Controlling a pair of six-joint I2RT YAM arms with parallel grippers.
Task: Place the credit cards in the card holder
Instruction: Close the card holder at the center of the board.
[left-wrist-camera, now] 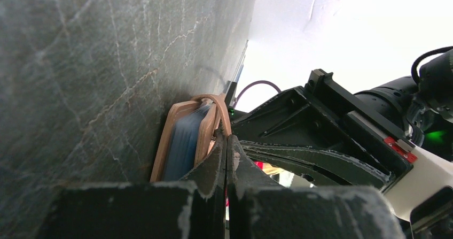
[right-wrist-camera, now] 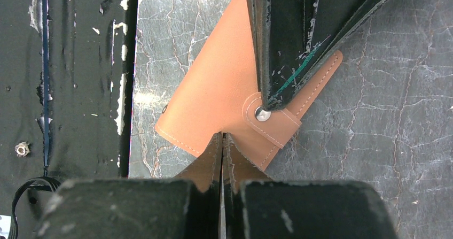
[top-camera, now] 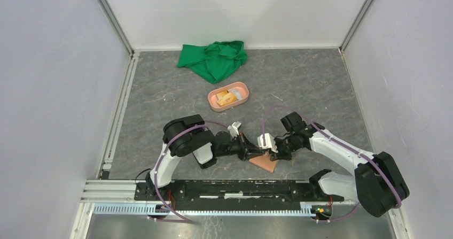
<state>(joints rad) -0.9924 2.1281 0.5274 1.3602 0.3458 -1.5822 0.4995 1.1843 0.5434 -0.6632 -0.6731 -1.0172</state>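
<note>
Card holder (top-camera: 265,162): tan, folded, flat on table just past base rail; light blue card (left-wrist-camera: 184,143) tucked inside.
Left gripper (top-camera: 249,152), right gripper (top-camera: 273,154): jaws pinched together, holding nothing, tips touching holder.
Likely step: press tab squarely over snap while steadying the body.
Beyond: pink tray (top-camera: 211,101), green cloth (top-camera: 213,60).

Overhead view: even, diffuse light, soft shadows, sharp throughout. Left wrist view: back wall (left-wrist-camera: 342,20) blown out white, card holder (left-wrist-camera: 205,135) blurred. Right wrist view: crisp, evenly lit.
</note>
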